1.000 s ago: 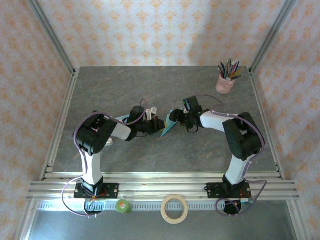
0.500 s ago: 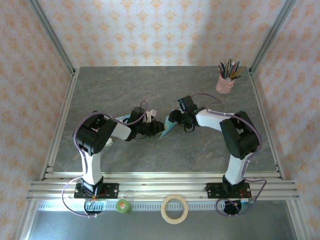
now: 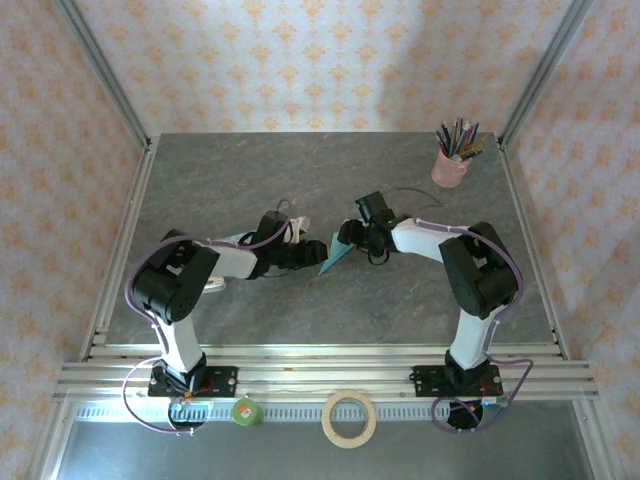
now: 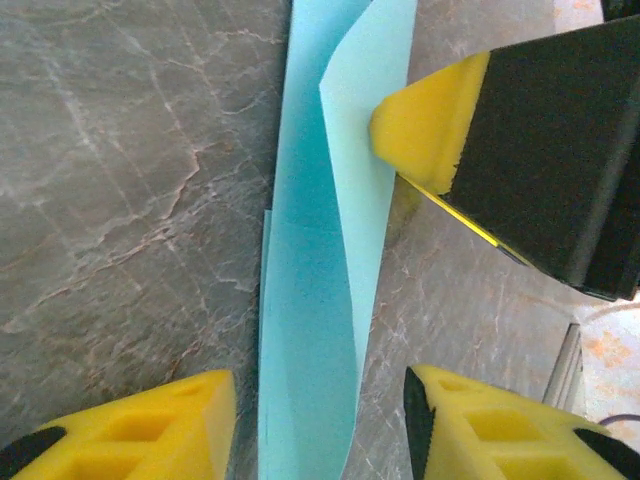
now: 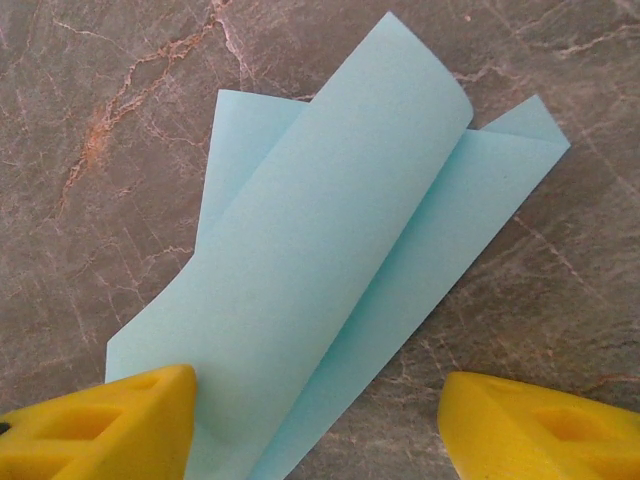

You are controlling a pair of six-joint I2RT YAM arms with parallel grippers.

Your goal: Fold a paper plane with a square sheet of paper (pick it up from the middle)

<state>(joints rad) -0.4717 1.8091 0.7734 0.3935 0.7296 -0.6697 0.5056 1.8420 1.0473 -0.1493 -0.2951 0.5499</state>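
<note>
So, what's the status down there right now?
Left fingers open, straddling the folded paper. Right fingers open, one tip against its raised flap. Pencil cup far off.

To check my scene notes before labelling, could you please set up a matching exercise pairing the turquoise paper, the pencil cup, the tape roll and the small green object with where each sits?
Things:
1. square sheet of paper
2. pink pencil cup
3. roll of tape
4. small green object

Places:
A. far right corner of the table
B. near edge, beside the left arm's base
C. mid-table, loosely folded over
D. near edge, in the centre

Pairs: 1-C; 2-A; 3-D; 4-B
</note>
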